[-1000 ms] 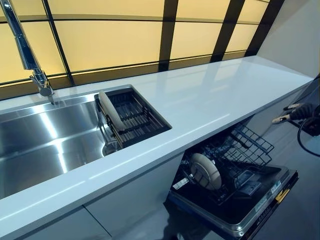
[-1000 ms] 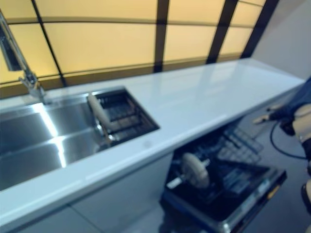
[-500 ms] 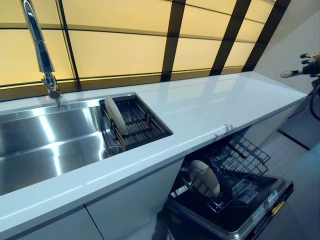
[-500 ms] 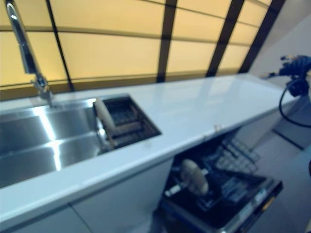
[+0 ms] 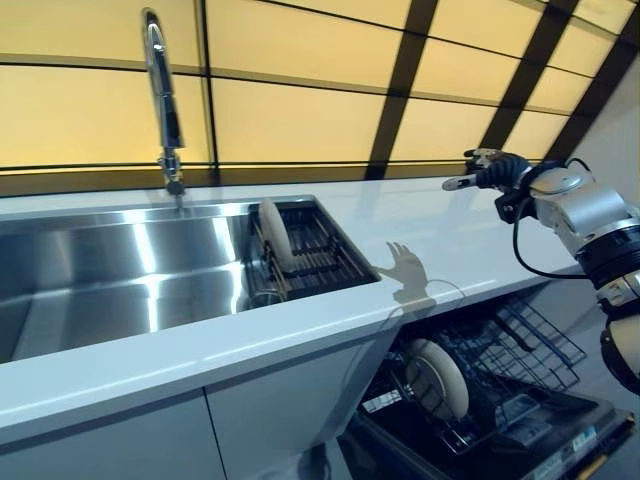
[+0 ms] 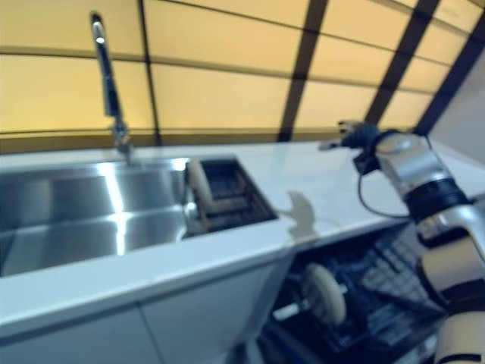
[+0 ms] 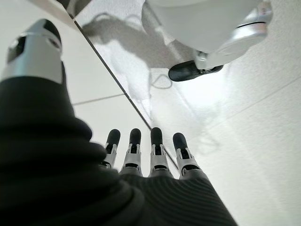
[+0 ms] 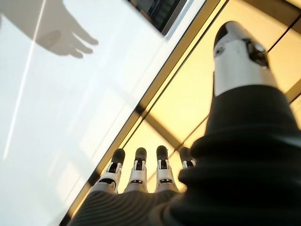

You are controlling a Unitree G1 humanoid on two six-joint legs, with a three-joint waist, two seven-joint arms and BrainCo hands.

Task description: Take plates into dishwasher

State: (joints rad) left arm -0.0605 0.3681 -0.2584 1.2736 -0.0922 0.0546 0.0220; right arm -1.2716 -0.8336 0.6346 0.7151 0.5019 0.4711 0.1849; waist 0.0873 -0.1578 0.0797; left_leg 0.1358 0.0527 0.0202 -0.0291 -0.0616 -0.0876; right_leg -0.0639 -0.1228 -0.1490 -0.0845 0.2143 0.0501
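Note:
A cream plate stands on edge in the dark rack at the right end of the sink. A second cream plate stands upright in the lower wire rack of the open dishwasher under the counter. My right hand hovers open above the white countertop, well to the right of the sink rack, holding nothing; its fingers are straight. My left hand shows only in its wrist view, open and empty, hanging over the pale floor.
A tall chrome faucet rises behind the steel sink. Yellow panels with dark frames back the counter. The dishwasher door lies open low on the right, jutting out from the cabinets.
The camera has swung to the left and up. My right hand has risen from beside the dishwasher to above the countertop and moved left toward the sink.

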